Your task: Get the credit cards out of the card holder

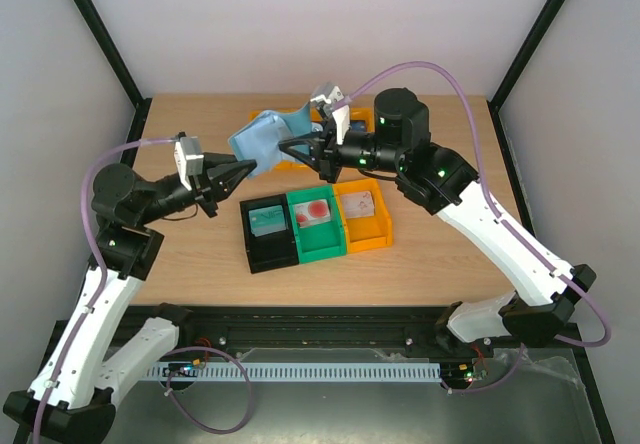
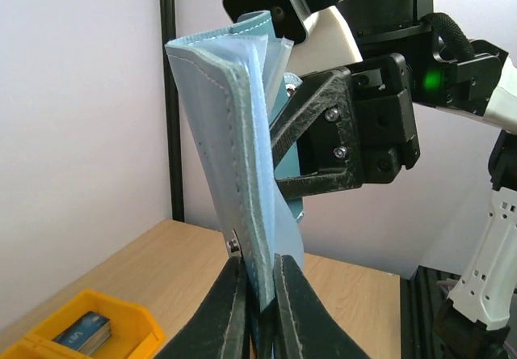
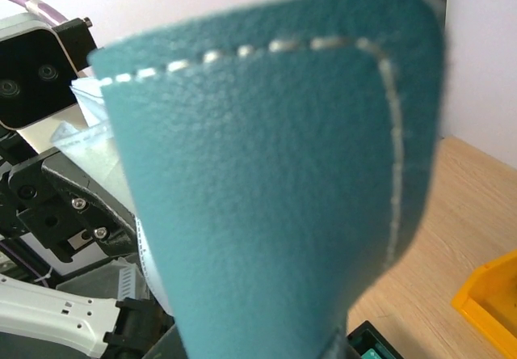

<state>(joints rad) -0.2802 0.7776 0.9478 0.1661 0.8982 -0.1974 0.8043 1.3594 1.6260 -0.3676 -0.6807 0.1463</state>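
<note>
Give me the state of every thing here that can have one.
card holder: held aloft, partly open
left gripper: shut on card holder's edge
right gripper: shut on card holder's other flap
black bin: holds teal card
green bin: holds red-marked card
front orange bin: holds pale card
rear orange bin: holds card stack

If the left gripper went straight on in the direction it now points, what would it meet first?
The left gripper is shut on the card holder, so that comes first. Just behind it, seemingly in line, is the right gripper; depth is unclear.
</note>
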